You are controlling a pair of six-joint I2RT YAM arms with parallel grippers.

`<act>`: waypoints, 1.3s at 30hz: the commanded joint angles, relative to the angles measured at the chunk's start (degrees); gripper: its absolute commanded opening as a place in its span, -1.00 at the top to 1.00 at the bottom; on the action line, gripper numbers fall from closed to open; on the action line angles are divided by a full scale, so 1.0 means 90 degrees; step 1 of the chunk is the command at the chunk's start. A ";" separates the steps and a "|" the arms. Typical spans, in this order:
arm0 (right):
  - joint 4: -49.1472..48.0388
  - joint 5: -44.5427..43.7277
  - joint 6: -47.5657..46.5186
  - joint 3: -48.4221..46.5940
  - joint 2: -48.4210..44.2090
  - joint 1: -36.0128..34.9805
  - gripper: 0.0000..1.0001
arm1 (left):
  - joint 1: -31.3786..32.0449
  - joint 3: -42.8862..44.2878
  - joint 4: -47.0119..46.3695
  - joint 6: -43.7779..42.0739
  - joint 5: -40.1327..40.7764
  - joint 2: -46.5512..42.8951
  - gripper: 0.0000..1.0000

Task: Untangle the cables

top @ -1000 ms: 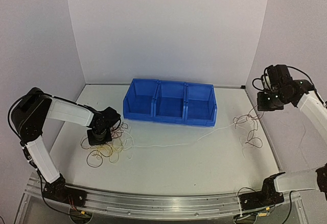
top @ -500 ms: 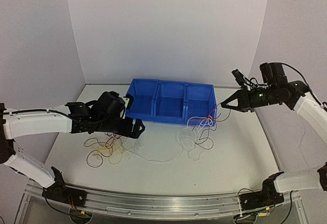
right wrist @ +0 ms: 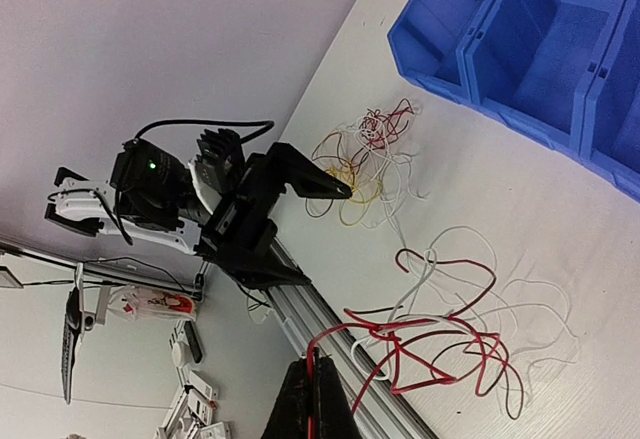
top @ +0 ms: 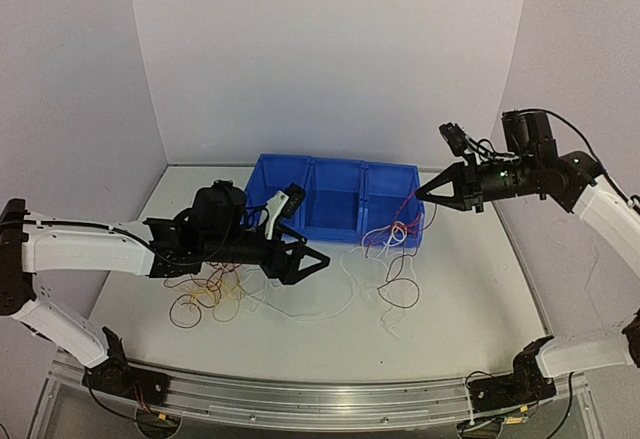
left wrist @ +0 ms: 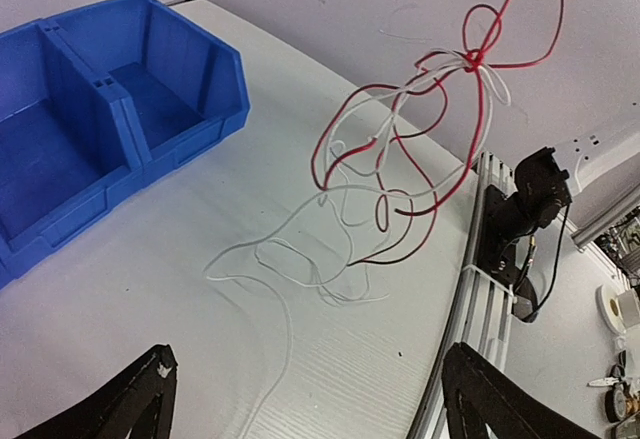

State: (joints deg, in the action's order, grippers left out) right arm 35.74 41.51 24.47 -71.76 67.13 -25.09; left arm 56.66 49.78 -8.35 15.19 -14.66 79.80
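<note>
- Cables, thin floppy red and white wires [right wrist: 430,342], hang in a knot from the right fingers [right wrist: 315,399], which are pressed together on a red strand.
- Their lower loops trail on the white bench [top: 450,309] before the blue three-compartment plastic bin [top: 335,204].
- The left fingers [left wrist: 130,404] are spread wide and empty, facing the bundle.
- A yellow-brown wire heap [top: 205,297] lies under the left arm.
- Step: separating strands. The next move probably calls for pinching one white loop and drawing it away.

A white table [top: 440,319] is enclosed on three sides by plain pale panels: a back wall [top: 330,59], a left wall [top: 70,79] and a right wall [top: 585,39]. An aluminium rail [top: 320,401] is fixed along the near edge, and the whole is evenly lit
</note>
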 commanded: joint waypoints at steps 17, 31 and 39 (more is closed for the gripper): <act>-0.0933 -0.0517 0.1796 -0.0105 -0.0019 -0.0091 1.00 | 0.0297 0.0413 -0.3538 0.0528 0.0414 0.2106 -0.72; -0.1304 -0.0482 0.2387 0.0019 -0.0127 -0.0143 1.00 | 0.0335 0.1093 -0.4328 0.0783 0.0903 0.3146 -0.47; -0.1398 -0.0389 0.2615 0.0019 -0.0164 -0.0153 1.00 | 0.0335 0.1285 -0.4866 0.0782 0.0743 0.3554 -0.36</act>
State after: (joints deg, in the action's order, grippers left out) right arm 26.08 37.08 46.34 -71.66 67.04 -26.09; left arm 59.35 58.00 -47.04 22.37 -7.36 110.05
